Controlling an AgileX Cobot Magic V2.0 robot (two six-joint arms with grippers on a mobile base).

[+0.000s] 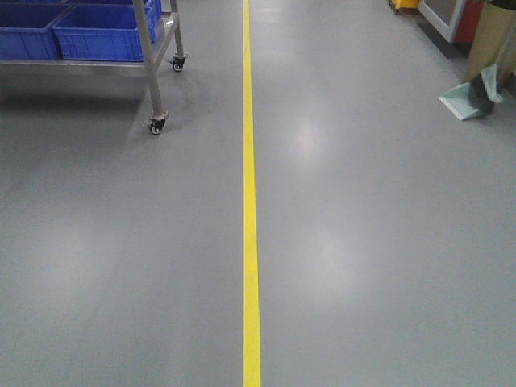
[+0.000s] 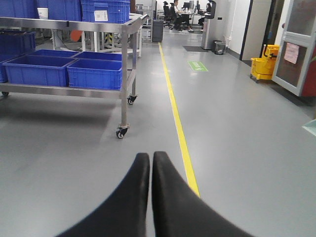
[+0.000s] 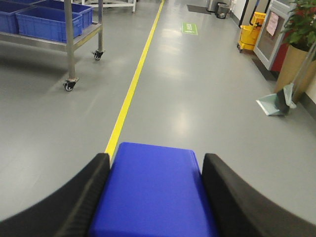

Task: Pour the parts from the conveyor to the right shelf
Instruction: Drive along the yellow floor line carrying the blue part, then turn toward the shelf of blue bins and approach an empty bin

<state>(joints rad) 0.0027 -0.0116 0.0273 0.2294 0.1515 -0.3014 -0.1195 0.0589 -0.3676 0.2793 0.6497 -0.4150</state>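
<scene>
Glossy grey floor (image 1: 363, 242) fills all three views, with one yellow line (image 1: 251, 242) running away ahead of you. Well ahead and to the left of both pincers stands one shiny steel-framed rack (image 2: 124, 74) on castors, loaded with large blue rectangular plastic bins (image 2: 94, 74). You can count two bins along its lower front edge in the left wrist view. More sit behind and above, too overlapped for a firm total. No white rollers show on it, so treat it as the shelf only provisionally.

Your left pincer (image 2: 150, 157) has its two black fingers pressed together with nothing between them. Your right pincer (image 3: 155, 158) is clamped on the single bright blue boxy plastic block (image 3: 153, 192), one finger against each side. That is the only part in sight, and its stud does not show. The conveyor is in no view. Ahead and right of that pincer you have one pale green dustpan (image 3: 270, 104), one yellow mop bucket (image 3: 249, 34) and one potted plant (image 3: 301, 22).

You appear to be in the carrying step, with the block gripped but not delivered. The next move calls for bringing the right pincer over an open bin. Tilt the wrist and release there, so the block drops inside rather than onto a rim.
</scene>
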